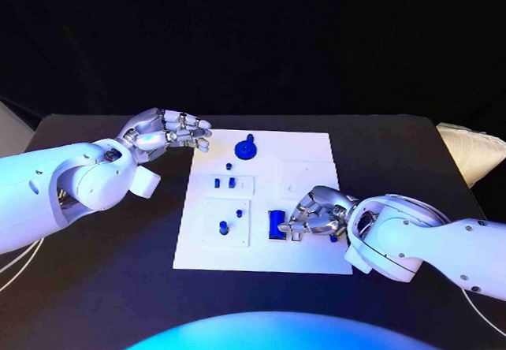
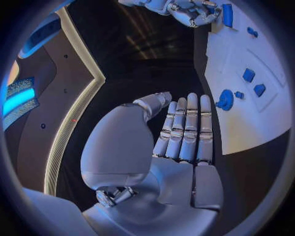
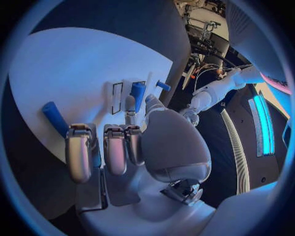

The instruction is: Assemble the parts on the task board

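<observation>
Task board (image 1: pixel 311 158), a white plate, lies at the centre of the black counter (image 1: pixel 88 285) in the head view, with inset square panels on its surface. Left hand (image 1: pixel 164 131) sits at the upper left of the frame, just off the board's upper left corner, over the counter; its fingers are stretched out toward the board in the head view, and the left wrist view shows them straight and side by side, holding nothing. Right hand (image 1: pixel 317 211) hovers over the board's lower right area, fingers bent down beside a rectangular blue part (image 1: pixel 276 223); whether it grips that part cannot be told. A round blue part (image 1: pixel 246 149) stands near the board's upper edge. Small blue parts (image 1: pixel 238 214) sit in the panels left of centre.
</observation>
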Robot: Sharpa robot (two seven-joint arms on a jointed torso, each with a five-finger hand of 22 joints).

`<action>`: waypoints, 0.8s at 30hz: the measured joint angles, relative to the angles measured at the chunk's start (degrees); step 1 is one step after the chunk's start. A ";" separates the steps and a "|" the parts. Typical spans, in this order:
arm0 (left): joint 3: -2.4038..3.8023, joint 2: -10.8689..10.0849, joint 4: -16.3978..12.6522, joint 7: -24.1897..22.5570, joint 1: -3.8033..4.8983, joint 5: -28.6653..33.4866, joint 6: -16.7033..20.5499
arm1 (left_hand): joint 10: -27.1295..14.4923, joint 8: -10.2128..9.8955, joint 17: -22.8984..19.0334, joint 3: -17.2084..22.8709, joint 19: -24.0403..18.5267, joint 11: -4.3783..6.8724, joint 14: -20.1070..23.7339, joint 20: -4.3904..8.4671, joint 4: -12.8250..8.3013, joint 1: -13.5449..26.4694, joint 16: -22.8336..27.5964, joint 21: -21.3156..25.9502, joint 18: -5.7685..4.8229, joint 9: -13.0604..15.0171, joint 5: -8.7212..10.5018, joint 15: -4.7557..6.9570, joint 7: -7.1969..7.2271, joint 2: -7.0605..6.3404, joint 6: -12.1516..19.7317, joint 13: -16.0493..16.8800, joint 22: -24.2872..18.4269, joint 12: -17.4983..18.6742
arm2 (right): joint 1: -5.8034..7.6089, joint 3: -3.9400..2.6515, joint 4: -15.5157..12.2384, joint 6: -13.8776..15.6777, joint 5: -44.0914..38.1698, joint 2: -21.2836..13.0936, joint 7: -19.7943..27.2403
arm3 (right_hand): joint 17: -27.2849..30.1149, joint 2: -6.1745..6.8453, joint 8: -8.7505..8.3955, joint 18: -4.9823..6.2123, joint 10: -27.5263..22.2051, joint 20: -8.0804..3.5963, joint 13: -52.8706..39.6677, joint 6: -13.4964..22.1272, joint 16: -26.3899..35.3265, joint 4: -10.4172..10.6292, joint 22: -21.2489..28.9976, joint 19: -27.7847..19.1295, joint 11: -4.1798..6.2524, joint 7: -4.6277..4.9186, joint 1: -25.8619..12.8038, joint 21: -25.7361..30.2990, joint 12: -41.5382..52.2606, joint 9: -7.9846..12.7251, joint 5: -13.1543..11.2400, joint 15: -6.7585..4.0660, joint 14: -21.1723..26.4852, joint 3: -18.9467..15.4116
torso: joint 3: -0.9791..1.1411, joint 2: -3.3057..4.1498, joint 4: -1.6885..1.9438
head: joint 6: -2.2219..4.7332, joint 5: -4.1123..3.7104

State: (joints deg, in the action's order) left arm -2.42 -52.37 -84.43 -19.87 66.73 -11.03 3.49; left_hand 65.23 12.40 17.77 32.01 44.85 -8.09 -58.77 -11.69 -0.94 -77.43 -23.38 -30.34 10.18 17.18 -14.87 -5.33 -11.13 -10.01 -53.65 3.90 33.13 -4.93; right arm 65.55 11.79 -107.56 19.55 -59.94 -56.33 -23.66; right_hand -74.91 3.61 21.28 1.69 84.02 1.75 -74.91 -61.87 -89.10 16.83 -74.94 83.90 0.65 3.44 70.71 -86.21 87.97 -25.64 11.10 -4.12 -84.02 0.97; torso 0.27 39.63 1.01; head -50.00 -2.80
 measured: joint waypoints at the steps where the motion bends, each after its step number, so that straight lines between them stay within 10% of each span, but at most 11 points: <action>1: 0.00 0.00 0.01 0.03 0.00 0.00 -0.02 | 0.00 0.00 0.00 0.00 0.01 0.00 0.00 0.00 0.00 0.00 0.00 0.00 0.00 0.00 0.00 0.00 0.00 0.00 0.00 0.00 0.00 0.00 | 0.00 0.00 0.02 -0.02 0.00 0.04 -0.03 | 0.00 0.08 0.00 0.00 0.00 0.00 0.00 0.00 0.00 -0.02 0.00 0.00 0.00 0.00 -0.08 0.00 0.00 0.00 0.00 0.00 0.00 -0.03 | 0.00 0.00 0.00 | 0.00 0.00; 24: -0.03 0.04 0.12 0.35 -0.03 0.02 -0.33 | 0.00 0.00 0.12 0.00 0.00 0.00 0.00 0.00 0.00 -0.25 0.00 0.00 0.00 -0.05 0.00 0.00 0.00 0.25 0.00 0.00 0.00 0.29 | -0.33 0.00 -0.53 -0.92 -0.98 -0.55 0.47 | -0.04 2.30 0.44 0.00 0.00 0.01 0.01 0.00 0.00 -0.23 0.02 0.00 -0.01 0.00 1.68 0.01 0.00 0.06 -0.68 -0.20 0.21 -0.73 | 0.09 -0.09 -0.05 | 0.00 -0.02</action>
State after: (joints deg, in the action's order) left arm -2.44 -52.33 -84.31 -19.52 66.70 -11.01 3.17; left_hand 65.23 12.40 17.89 32.01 44.85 -8.09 -58.77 -11.68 -0.94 -77.68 -23.38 -30.34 10.17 17.13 -14.87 -5.33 -11.13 -9.76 -53.64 3.89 33.13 -4.65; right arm 65.21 11.79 -108.09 18.62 -60.92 -56.88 -23.19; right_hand -74.95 5.91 21.72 1.69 84.01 1.75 -74.90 -61.87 -89.10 16.60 -74.92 83.90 0.65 3.44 72.40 -86.19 87.97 -25.58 10.42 -4.32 -83.81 0.24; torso 0.36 39.53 0.96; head -50.00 -2.81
